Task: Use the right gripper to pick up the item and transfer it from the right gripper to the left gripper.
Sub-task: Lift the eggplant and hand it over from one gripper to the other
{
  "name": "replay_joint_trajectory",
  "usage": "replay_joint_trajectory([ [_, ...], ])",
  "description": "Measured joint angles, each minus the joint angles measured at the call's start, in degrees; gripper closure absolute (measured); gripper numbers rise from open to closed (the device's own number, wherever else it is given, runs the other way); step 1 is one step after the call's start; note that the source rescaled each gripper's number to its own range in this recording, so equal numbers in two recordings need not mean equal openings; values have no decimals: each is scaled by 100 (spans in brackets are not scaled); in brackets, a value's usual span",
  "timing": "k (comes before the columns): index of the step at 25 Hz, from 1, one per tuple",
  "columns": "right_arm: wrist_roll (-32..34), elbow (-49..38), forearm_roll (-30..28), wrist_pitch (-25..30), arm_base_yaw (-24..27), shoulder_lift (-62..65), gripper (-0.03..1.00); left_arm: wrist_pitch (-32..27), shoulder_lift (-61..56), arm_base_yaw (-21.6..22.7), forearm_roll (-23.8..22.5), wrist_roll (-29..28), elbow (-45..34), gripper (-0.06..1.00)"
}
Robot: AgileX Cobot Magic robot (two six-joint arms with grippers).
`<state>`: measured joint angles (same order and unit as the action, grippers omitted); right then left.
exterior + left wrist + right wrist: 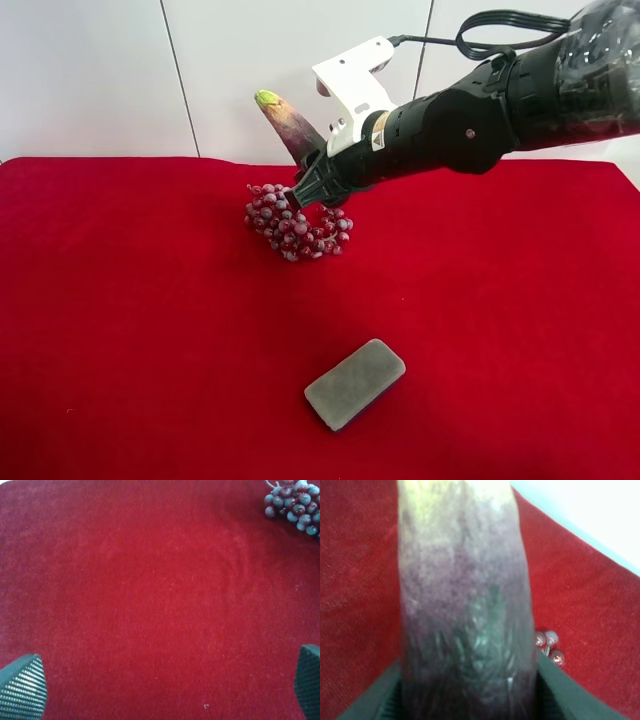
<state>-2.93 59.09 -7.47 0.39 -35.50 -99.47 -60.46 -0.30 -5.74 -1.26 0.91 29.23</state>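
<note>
— Red-clothed bench (120,350), white wall (90,70) behind. Where was the eggplant (290,125)?
— Lifted above the grapes (298,225), stem end up; the right gripper (312,185) had its jaws clamped on the dark end.
— And the left gripper (165,685)?
— Jaws were spread wide over the cloth.

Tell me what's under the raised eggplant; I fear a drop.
Grapes on the red cloth lie below the eggplant. The right gripper covers its lower end and part of the bunch.
</note>
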Motion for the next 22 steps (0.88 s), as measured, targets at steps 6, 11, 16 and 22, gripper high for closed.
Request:
replay_joint_trajectory([
  [6,0,0,0,-39,-109,0,96,0,0,0,0,0,0,-6],
  [11,0,0,0,-39,-366,0,96,0,0,0,0,0,0,-6],
  [16,0,0,0,66,-493,0,96,0,0,0,0,-1,0,-6],
  [22,0,0,15,105,-504,0,96,0,0,0,-5,-1,0,-6],
])
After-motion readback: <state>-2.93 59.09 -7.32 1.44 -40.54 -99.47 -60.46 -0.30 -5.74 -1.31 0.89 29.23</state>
